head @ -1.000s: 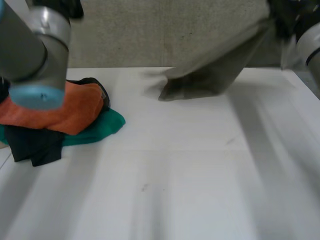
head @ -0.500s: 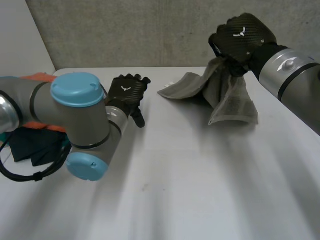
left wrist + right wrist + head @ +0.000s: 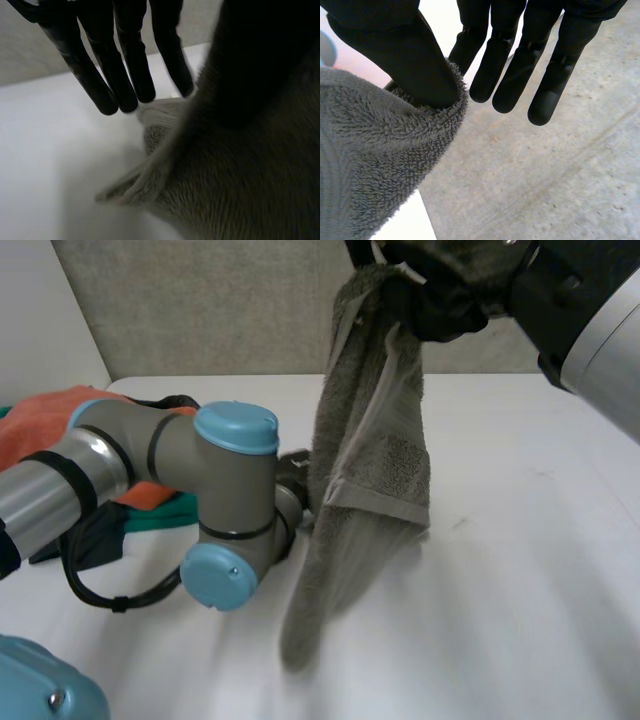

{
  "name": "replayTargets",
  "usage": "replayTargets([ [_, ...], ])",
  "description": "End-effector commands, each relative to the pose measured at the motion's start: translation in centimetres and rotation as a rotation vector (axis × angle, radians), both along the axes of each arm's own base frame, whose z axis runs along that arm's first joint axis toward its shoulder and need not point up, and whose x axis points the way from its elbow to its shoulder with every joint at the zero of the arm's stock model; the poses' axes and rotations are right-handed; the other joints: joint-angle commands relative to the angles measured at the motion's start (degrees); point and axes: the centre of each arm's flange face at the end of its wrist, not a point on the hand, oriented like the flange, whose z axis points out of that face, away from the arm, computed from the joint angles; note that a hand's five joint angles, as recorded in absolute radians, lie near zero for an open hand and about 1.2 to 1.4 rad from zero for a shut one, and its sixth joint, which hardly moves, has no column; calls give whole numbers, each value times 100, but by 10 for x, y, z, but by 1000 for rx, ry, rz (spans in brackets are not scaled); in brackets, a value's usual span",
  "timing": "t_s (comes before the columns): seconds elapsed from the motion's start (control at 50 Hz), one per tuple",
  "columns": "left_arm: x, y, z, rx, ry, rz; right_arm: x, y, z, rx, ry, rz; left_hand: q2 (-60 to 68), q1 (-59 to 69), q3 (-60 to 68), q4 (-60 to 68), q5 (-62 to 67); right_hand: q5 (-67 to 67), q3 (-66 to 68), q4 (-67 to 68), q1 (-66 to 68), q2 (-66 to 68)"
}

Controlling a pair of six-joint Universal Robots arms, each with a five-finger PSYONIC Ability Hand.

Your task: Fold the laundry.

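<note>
Right hand [image 3: 447,302] is up high with its thumb [image 3: 405,55] clamped into the top of the grey terry towel [image 3: 372,450], fingers straight and clear of it. The towel hangs full length, its low end at the white table [image 3: 520,570]. Left hand [image 3: 125,60] sits just beside the bottom corner, fingers straight, holding nothing. The hanging towel screens that hand from the head view. Behind the left arm [image 3: 200,480] lie an orange cloth [image 3: 40,425], a green cloth [image 3: 165,512] and a black garment [image 3: 100,540].

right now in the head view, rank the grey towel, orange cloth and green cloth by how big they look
1. grey towel: largest, though it hangs nearest the camera.
2. orange cloth.
3. green cloth: smallest. The left arm hides part of both.
</note>
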Motion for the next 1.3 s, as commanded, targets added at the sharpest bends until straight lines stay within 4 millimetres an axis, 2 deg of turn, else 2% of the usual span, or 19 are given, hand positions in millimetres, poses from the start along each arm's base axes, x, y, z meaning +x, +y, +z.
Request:
replayTargets([
  [0.02,5,15,11,70,38,13,-11,-29,-5,19,-16,-89,3447,3011,3596,3571,3592,1193,1189,1131,1634,1267],
  [0.1,45,-14,51,-62,1,197,-20,-50,-14,43,1,-149,3447,3011,3596,3571,3592,1193,1189,1131,1634,1267],
  [0.12,62,-24,71,-131,-17,252,-25,-59,-18,58,11,-177,3447,3011,3596,3571,3592,1193,1189,1131,1634,1267],
  [0.18,87,-31,102,-225,-53,283,-34,-74,-28,91,35,-222,3447,3011,3596,3571,3592,1193,1189,1131,1634,1267],
  [0.24,111,-19,147,-365,-97,232,-48,-95,-50,157,86,-277,3447,3011,3596,3571,3592,1193,1189,1131,1634,1267],
  [0.36,127,10,180,-510,-187,116,-66,-121,-93,284,169,-350,3447,3011,3596,3571,3592,1193,1189,1131,1634,1267],
  [0.5,128,9,152,-509,-372,46,-70,-146,-161,444,296,-368,3447,3011,3596,3571,3592,1193,1189,1131,1634,1267],
  [0.6,118,-23,84,-393,-563,-2,-64,-165,-207,510,379,-371,3447,3011,3596,3571,3592,1193,1189,1131,1634,1267],
  [0.66,108,-44,53,-354,-633,4,-59,-179,-224,506,414,-390,3447,3011,3596,3571,3592,1193,1189,1131,1634,1267],
  [0.7,99,-53,47,-367,-639,4,-57,-189,-229,490,422,-408,3447,3011,3596,3571,3592,1193,1189,1131,1634,1267],
  [0.76,81,-73,52,-442,-604,36,-48,-210,-227,424,410,-452,3447,3011,3596,3571,3592,1193,1189,1131,1634,1267],
  [0.84,61,-99,103,-650,-453,148,-35,-241,-199,267,326,-516,3447,3011,3596,3571,3592,1193,1189,1131,1634,1267],
  [0.86,57,-104,131,-741,-373,203,-31,-252,-179,178,269,-544,3447,3011,3596,3571,3592,1193,1189,1131,1634,1267],
  [0.92,55,-109,175,-885,-236,282,-27,-265,-142,38,161,-587,3447,3011,3596,3571,3592,1193,1189,1131,1634,1267],
  [0.98,58,-103,239,-1108,-35,384,-26,-269,-78,-171,-47,-626,3447,3011,3596,3571,3592,1193,1189,1131,1634,1267],
  [1.06,64,-91,275,-1245,72,440,-26,-259,-30,-329,-199,-594,3447,3011,3596,3571,3592,1193,1189,1131,1634,1267],
  [1.12,68,-86,277,-1246,71,438,-26,-252,-20,-361,-216,-566,3447,3011,3596,3571,3592,1193,1189,1131,1634,1267],
  [1.2,79,-83,265,-1194,30,434,-25,-244,-28,-329,-167,-512,3447,3011,3596,3571,3592,1193,1189,1131,1634,1267],
  [1.3,92,-84,209,-1028,-80,388,-35,-242,-77,-172,-36,-458,3447,3011,3596,3571,3592,1193,1189,1131,1634,1267],
])
